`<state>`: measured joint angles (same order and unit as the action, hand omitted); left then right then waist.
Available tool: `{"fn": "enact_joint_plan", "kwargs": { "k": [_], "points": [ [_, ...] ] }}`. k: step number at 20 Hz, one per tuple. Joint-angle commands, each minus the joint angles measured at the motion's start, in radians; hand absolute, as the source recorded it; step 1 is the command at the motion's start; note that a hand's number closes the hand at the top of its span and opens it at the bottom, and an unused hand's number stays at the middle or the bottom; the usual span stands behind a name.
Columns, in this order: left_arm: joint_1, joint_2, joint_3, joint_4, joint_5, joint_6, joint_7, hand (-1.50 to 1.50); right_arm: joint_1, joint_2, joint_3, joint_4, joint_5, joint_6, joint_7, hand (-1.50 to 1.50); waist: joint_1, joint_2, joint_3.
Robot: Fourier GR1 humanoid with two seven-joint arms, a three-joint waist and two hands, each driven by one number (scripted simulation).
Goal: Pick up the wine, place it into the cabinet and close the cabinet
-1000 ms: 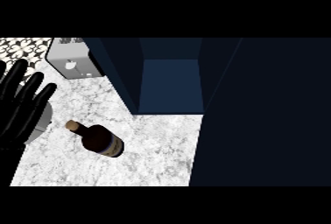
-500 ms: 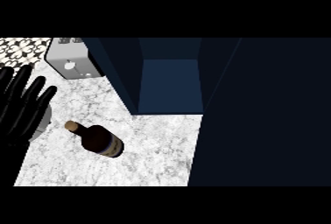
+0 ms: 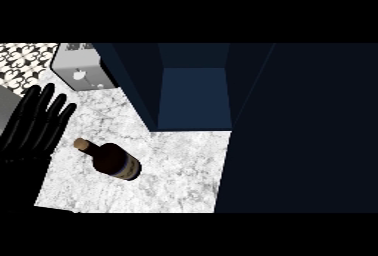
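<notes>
The wine bottle (image 3: pixel 114 161) is dark, with a cork-coloured top and a pale band near its base. It stands upright on the white marble counter (image 3: pixel 181 167). My left hand (image 3: pixel 31 134) shows at the left edge, open with its fingers straight and pointing up, just left of the bottle's neck and apart from it. The cabinet (image 3: pixel 194 97) stands open at the back, its dark blue inside bare. My right hand is out of view.
A silver toaster (image 3: pixel 83 75) stands at the back left, beside the cabinet's left wall (image 3: pixel 133 85). A large dark panel (image 3: pixel 303 130), seemingly the open cabinet door, covers the whole right side. Patterned tiles (image 3: pixel 22 62) show at the top left.
My left hand has sunk slightly towards the lower edge and stays open. The bottle and the cabinet have not moved.
</notes>
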<state>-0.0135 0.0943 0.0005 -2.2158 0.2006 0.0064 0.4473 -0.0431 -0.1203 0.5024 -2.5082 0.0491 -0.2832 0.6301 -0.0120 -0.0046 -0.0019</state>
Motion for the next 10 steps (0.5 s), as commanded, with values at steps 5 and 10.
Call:
{"fn": "enact_joint_plan", "kwargs": {
  "k": [5,10],
  "points": [
    [0.078,-0.012,0.027,0.110,-0.008,-0.054,-0.147,-1.50,0.036,-0.067,0.000,-0.207,0.075,-0.014,0.082,-1.50,0.004,0.001,0.001],
    [0.115,-0.026,0.047,0.255,-0.037,-0.084,-0.285,-1.50,0.042,-0.086,0.026,-0.181,0.101,-0.041,0.046,-1.50,-0.001,0.001,0.001]
  ]
}}
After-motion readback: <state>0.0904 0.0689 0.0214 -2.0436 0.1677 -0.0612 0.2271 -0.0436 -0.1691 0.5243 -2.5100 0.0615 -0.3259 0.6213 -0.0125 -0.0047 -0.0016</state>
